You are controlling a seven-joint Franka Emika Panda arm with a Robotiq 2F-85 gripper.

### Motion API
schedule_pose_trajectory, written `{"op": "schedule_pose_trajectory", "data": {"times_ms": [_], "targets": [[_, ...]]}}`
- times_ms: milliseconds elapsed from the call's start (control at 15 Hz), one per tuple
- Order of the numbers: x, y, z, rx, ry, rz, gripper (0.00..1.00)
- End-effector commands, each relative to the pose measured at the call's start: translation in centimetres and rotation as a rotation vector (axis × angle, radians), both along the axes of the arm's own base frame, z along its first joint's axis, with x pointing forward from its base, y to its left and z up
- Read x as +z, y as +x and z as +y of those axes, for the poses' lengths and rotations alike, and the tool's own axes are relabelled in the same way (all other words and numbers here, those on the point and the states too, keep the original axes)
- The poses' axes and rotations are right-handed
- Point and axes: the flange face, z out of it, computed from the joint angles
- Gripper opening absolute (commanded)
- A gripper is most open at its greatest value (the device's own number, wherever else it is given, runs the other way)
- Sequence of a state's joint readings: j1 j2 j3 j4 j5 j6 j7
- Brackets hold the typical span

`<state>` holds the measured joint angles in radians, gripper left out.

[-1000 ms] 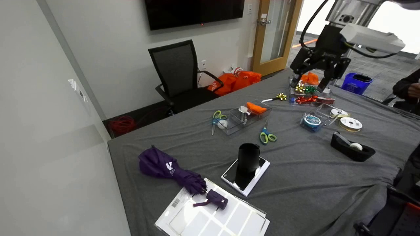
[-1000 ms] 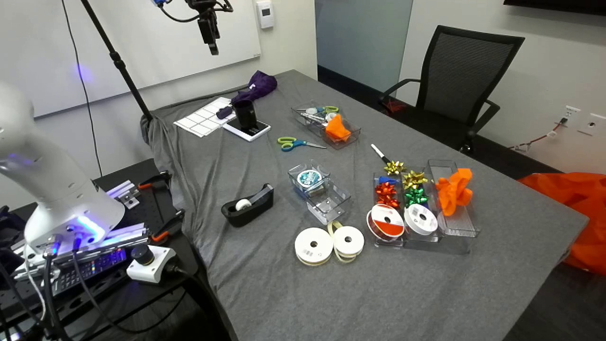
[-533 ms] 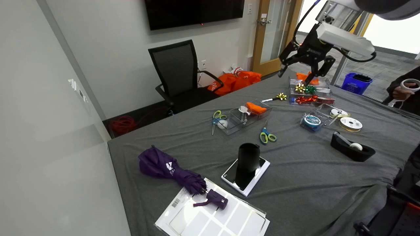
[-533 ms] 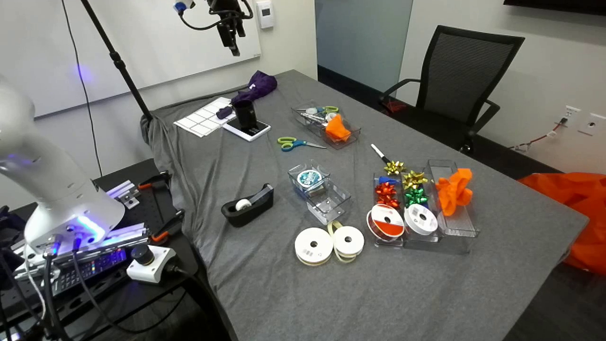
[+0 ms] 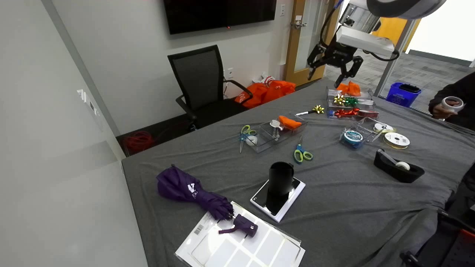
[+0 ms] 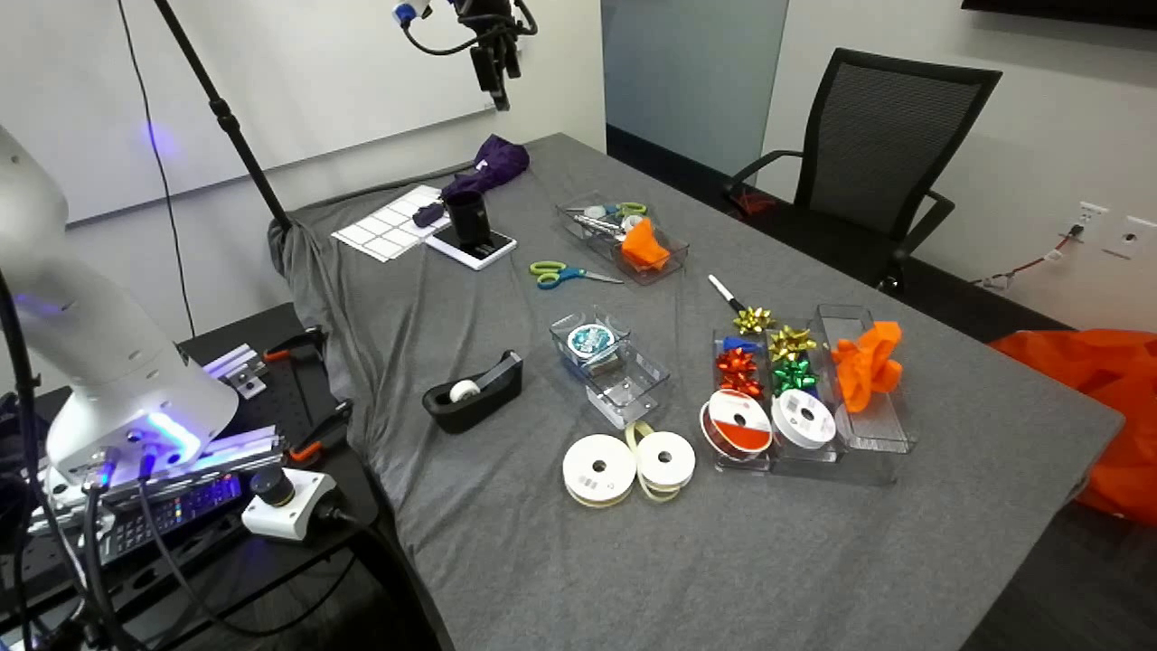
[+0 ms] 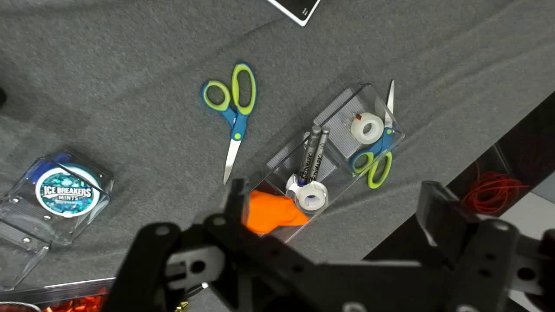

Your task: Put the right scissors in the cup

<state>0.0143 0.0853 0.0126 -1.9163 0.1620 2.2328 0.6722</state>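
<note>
Left and a little up: that is how the gripper (image 5: 323, 80) has moved in an exterior view since a second ago. It hangs in the air at the upper right of that frame, above the gray table (image 5: 207, 155). Its fingers (image 7: 238, 199) are spread wide apart, low in the wrist view. Past them shows a clear tray (image 7: 342, 138) with an orange cloth (image 7: 273, 212) and two silver markers (image 7: 319, 151). The loose scissors (image 7: 239, 128), green and blue, lie flat on the table at the upper middle of the wrist view. The tray scissors (image 7: 384, 142) look alike and sit at one end of the tray; I cannot tell if they are in it or just beside it. In the wrist view they are the pair on the right, but in an exterior view the loose scissors (image 5: 300, 147) are, so I cannot tell which pair is meant. The black cup (image 5: 281, 180) stands up straight on a flat white box (image 5: 291, 205) with a dark top, near the loose scissors.
</note>
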Motion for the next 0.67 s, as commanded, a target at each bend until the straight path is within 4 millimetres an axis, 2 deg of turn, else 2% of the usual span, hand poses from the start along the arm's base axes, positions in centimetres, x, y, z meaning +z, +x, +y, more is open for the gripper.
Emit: {"op": "schedule_pose_trajectory", "data": {"times_ms": [0, 67, 133, 600], "targets": [[-1.0, 3.5, -2.1, 0.044, -0.022, 0.03, 1.0], [-0.4, 1.6, -1.0, 0.014, -0.008, 0.007, 1.0], [-0.8, 2.1, -1.4, 0.013, -0.01, 0.009, 1.0], [-1.1, 2.6, -1.0, 0.017, -0.009, 0.008, 1.0]]}}
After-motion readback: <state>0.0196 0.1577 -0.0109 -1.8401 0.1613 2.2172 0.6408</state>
